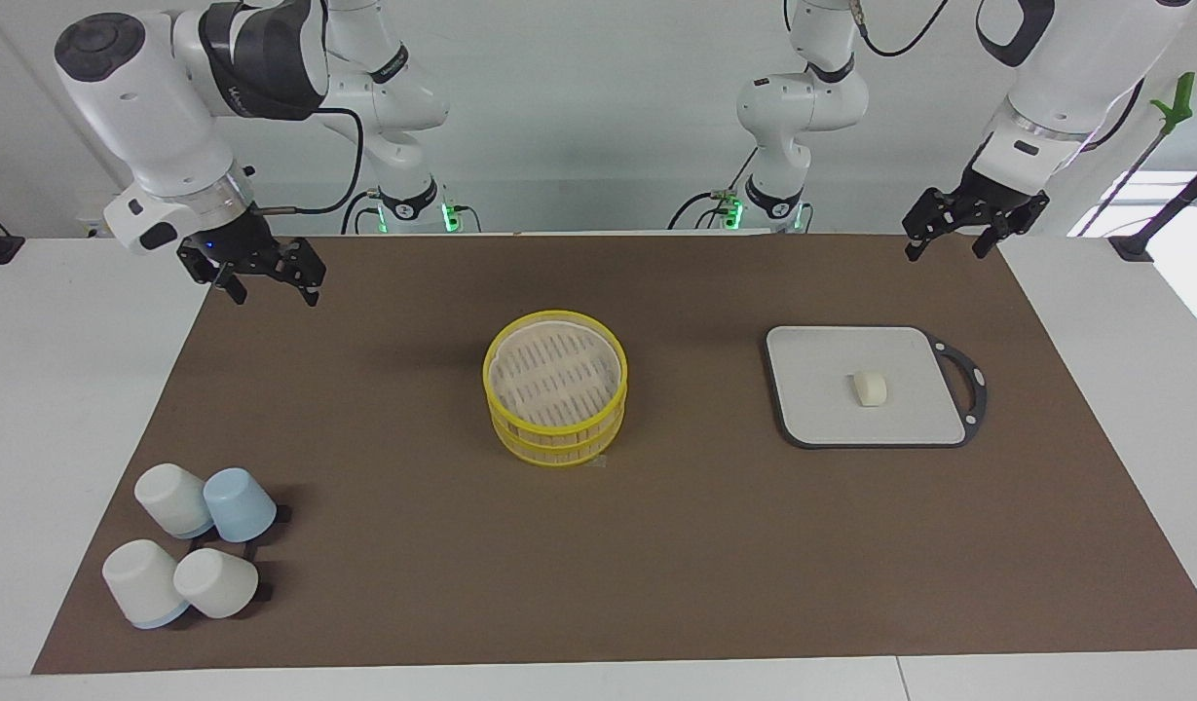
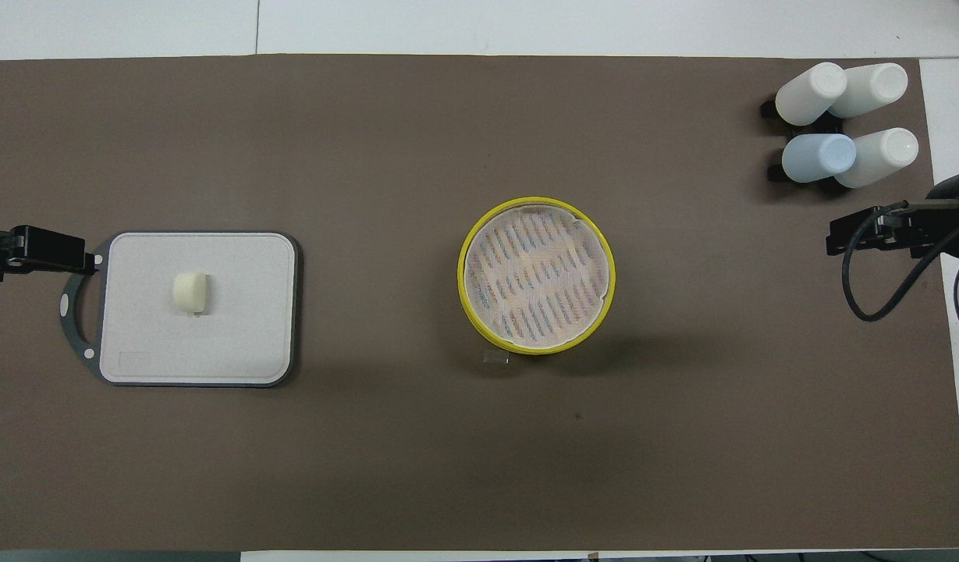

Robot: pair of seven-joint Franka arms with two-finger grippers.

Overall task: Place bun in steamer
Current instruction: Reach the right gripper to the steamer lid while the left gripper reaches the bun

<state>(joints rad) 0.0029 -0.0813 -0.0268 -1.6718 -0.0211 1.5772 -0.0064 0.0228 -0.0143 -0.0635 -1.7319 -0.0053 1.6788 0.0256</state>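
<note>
we see the bun on the cutting board beneath the left gripper, whose jaws hang open and empty; the right gripper, also open and empty, waits well apart from it.

We see a matt brown mat, a slatted steamer with a glossy yellow rim, a smooth doughy bun and smooth plastic cups.

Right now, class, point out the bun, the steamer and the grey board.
bun (image 1: pixel 871 387): facing view, middle of its rounded top.
steamer (image 1: pixel 556 443): facing view, yellow rim of its side wall.
grey board (image 1: pixel 822 404): facing view, bare pale surface beside the bun.
</note>
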